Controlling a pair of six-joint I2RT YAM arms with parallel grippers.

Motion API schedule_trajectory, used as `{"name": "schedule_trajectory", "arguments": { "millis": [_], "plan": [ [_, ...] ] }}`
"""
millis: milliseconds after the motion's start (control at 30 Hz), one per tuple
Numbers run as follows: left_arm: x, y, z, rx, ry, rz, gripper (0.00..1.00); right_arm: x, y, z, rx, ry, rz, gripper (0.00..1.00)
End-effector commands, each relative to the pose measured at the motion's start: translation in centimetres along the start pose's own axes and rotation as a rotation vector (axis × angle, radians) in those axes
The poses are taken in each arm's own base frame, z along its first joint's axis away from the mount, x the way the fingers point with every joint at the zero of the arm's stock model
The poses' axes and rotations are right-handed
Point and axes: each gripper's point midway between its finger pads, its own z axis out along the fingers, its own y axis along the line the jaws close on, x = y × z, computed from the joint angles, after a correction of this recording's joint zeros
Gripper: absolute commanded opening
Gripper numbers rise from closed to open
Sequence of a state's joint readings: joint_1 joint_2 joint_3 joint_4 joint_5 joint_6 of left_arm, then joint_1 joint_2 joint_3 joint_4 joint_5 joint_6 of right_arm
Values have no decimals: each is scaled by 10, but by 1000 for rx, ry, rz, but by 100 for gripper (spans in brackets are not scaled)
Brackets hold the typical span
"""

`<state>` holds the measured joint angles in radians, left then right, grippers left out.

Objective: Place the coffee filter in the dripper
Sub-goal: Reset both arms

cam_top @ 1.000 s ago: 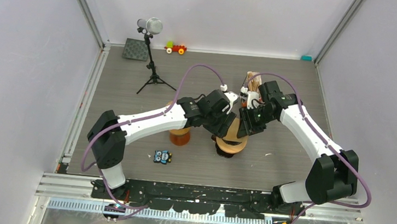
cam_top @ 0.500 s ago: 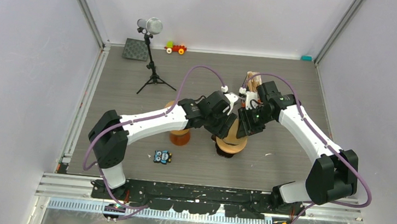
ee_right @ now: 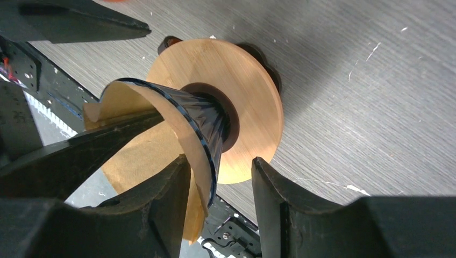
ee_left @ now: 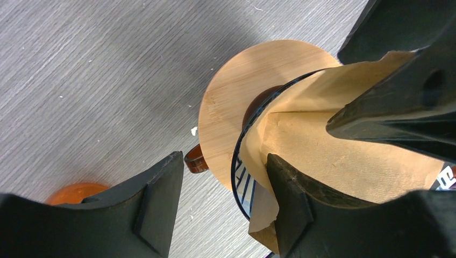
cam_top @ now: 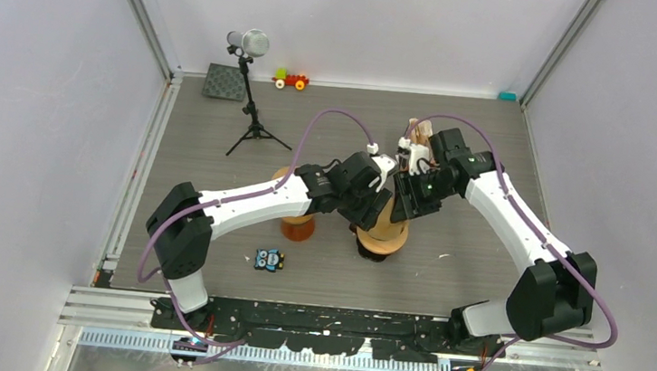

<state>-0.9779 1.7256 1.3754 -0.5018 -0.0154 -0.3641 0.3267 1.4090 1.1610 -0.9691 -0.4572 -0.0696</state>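
Grey wood-grain table (cam_top: 191, 154), lying between pale walls. Hiding most of dripper (ee_right: 209, 126) from above behind both arms; showing only its wooden collar (cam_top: 390, 239) there. Running off frame in both wrist views: brown filter (ee_left: 322, 156). Standing just beside dripper, orange cup (cam_top: 297, 226); well apart, mic stand (cam_top: 249, 51). Sitting inside dripper cone, filter, edge poking over rim. Straddling that rim, jaws parted, gripping nothing: left gripper (ee_left: 225, 161), one finger inside against paper. Likewise gaping, holding nothing: right gripper (ee_right: 220, 161).

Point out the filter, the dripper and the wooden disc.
filter (ee_left: 322, 161): left wrist view, flat paper face.
dripper (ee_right: 208, 124): right wrist view, dark cone wall.
wooden disc (ee_right: 253, 91): right wrist view, top face.
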Motion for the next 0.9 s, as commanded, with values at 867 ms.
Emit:
{"name": "schedule_trajectory", "arguments": {
  "millis": [867],
  "plan": [
    [-45,-23,-46,90,-116,60,62,-25,18,-49,-97,-187,4,54]
  ]
}}
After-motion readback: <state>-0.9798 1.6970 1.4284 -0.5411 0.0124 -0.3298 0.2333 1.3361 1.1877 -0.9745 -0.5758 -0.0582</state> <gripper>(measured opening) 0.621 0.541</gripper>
